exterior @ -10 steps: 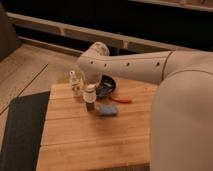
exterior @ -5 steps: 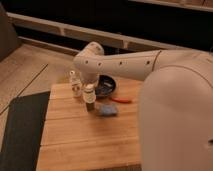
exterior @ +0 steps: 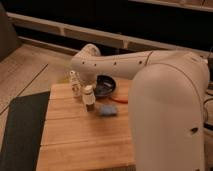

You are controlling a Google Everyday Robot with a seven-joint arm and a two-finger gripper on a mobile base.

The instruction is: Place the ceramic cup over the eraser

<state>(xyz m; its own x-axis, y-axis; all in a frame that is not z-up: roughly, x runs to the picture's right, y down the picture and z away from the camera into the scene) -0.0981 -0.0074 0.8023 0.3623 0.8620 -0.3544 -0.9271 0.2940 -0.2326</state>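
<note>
Nothing on the light wooden slatted table (exterior: 75,145) has shifted in the last second. Only the big white robot arm (exterior: 165,105) has moved, and the cup with it: its elbow now fills more of the right of the frame, and its wrist end sits slightly further left.

The small white-cream cylindrical ceramic cup (exterior: 88,93) is held left of centre, just above the small dark grey-brown block eraser (exterior: 90,106), not yet resting on it. We cannot tell how far it covers the eraser. We judge the placing not yet done, with the arm still carrying the cup and lowering it.

The arm reaches from lower right up to upper centre-left, wrist bent down. The gripper (exterior: 84,69) is at that tip, just above the cup, fingers closed on it.

The slim clear bottle with a white cap (exterior: 75,82) is just left of the cup. The round black bowl (exterior: 106,86) is right of the cup, the flat blue pad (exterior: 106,110) is below the bowl, and the thin orange-red object (exterior: 120,100) is beside the pad.
</note>
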